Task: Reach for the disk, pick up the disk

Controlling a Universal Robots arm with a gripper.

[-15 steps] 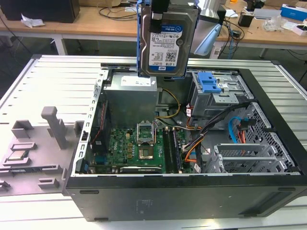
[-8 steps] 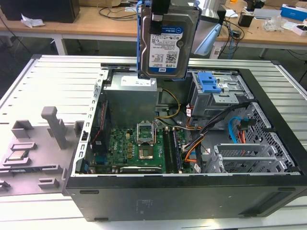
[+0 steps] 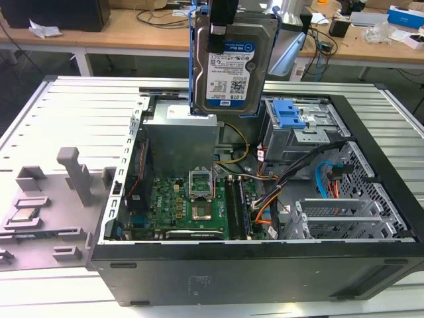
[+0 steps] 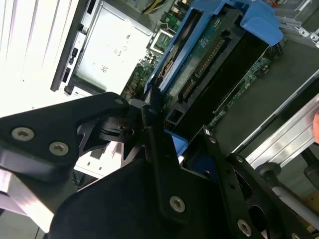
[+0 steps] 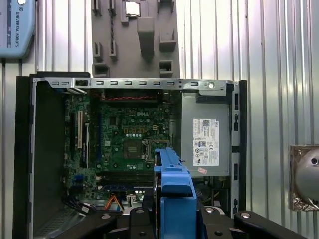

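The disk, silver with a white-and-blue label and a blue frame, hangs upright in the air above the open computer case. My gripper is shut on its upper edge, and a black finger overlaps the label's top corner. In the second wrist view the black fingers clamp the blue frame, and the disk's green circuit side shows beyond them. In the first wrist view the disk's blue frame edge sticks out between the gripper's black parts, high above the case.
Inside the case lie the green motherboard, a silver power supply box and a drive cage with a blue latch. A grey fixture holding a small chip sits at the exterior view's left. A silver, round-topped part lies beside the case.
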